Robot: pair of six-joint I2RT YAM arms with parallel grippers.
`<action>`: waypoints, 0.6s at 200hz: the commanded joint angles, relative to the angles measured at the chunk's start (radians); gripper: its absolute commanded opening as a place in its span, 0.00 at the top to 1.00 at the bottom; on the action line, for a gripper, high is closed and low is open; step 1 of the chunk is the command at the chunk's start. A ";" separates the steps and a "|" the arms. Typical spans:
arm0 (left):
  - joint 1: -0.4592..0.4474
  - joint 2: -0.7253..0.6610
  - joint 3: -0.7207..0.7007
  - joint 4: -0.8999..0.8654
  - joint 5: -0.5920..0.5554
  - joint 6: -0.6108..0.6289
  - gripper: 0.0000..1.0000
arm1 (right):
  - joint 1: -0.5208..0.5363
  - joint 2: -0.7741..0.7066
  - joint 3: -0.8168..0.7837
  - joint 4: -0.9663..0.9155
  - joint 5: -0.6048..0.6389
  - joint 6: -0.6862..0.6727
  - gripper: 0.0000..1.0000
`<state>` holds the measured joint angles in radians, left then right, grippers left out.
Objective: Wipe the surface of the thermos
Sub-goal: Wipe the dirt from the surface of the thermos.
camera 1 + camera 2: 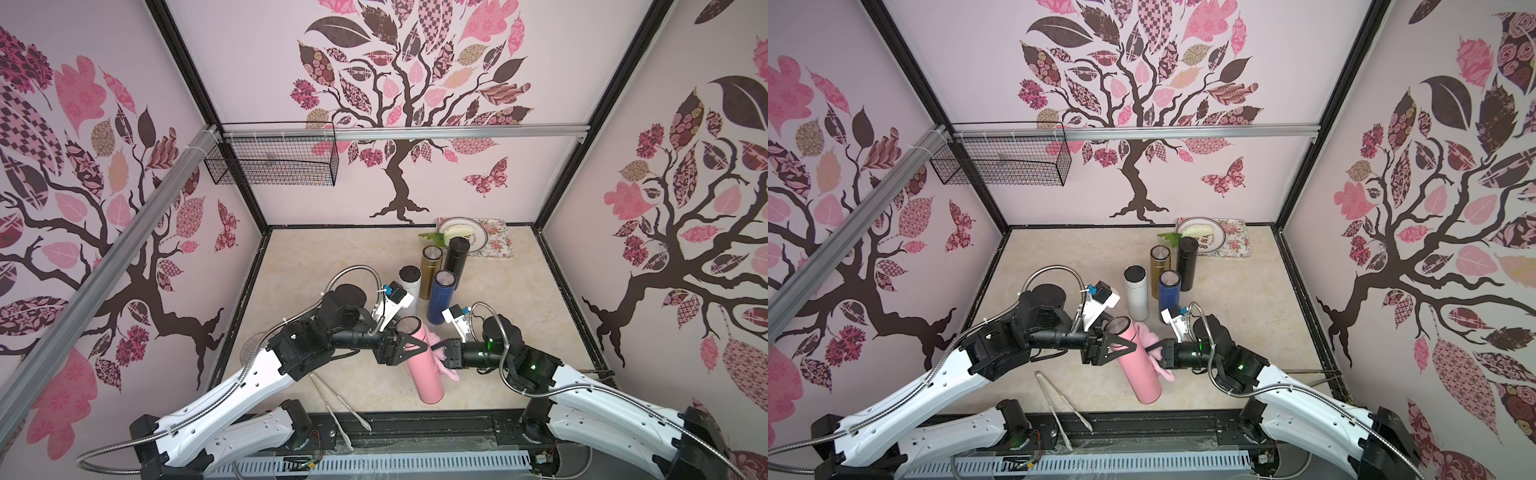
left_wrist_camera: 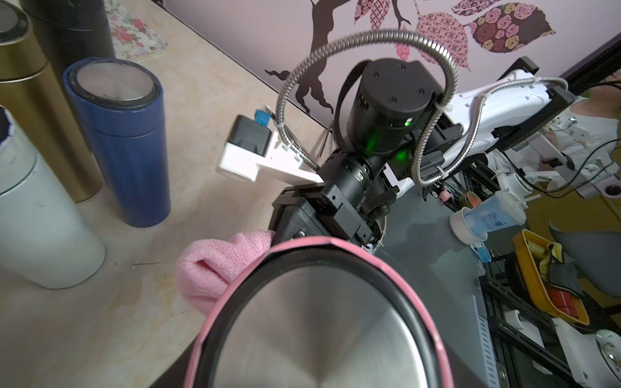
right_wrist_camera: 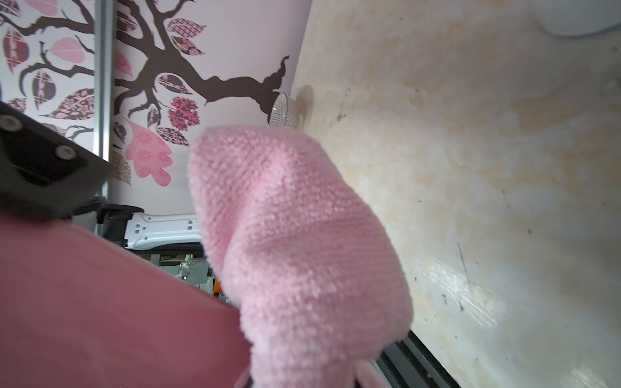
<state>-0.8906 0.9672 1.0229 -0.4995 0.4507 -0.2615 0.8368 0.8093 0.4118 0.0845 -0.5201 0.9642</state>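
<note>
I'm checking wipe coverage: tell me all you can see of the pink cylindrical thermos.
The pink thermos is a tall, smooth matte cylinder with a brushed-steel top ringed in black. It is tilted, near the front edge of the beige table. The left gripper is shut around its upper body; the fluffy pink cloth, held by the right gripper, presses against its side.

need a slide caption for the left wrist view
Close-up of the pink thermos, pink cloth against its side, blue thermos standing on the table beyond.

The thermos [image 1: 426,376] is before four flasks [image 1: 440,299], cloth [image 1: 452,375] against its right.
</note>
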 commanded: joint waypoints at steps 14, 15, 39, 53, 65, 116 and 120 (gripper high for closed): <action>0.045 -0.047 0.029 0.158 -0.287 -0.007 1.00 | 0.026 -0.058 0.007 -0.169 -0.049 -0.014 1.00; 0.047 -0.048 0.028 0.158 -0.292 -0.010 1.00 | 0.025 -0.059 0.008 -0.172 -0.048 -0.016 1.00; 0.061 -0.066 0.026 0.158 -0.379 -0.063 1.00 | 0.028 -0.109 0.043 -0.175 0.015 -0.061 1.00; 0.061 -0.068 0.018 0.157 -0.391 -0.091 1.00 | 0.029 -0.128 0.058 -0.102 0.041 -0.085 1.00; 0.061 -0.062 0.014 0.151 -0.404 -0.125 1.00 | 0.039 -0.113 0.069 -0.022 0.060 -0.096 1.00; 0.058 -0.039 0.017 0.149 -0.453 -0.307 1.00 | 0.250 0.212 0.357 0.017 0.381 -0.354 1.00; 0.057 -0.038 0.020 0.147 -0.452 -0.314 1.00 | 0.260 0.234 0.378 0.010 0.420 -0.366 1.00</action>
<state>-0.8299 0.9272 1.0229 -0.4431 0.0280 -0.4507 1.0340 0.9237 0.6479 0.0429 -0.3092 0.7475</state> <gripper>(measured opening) 0.632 0.116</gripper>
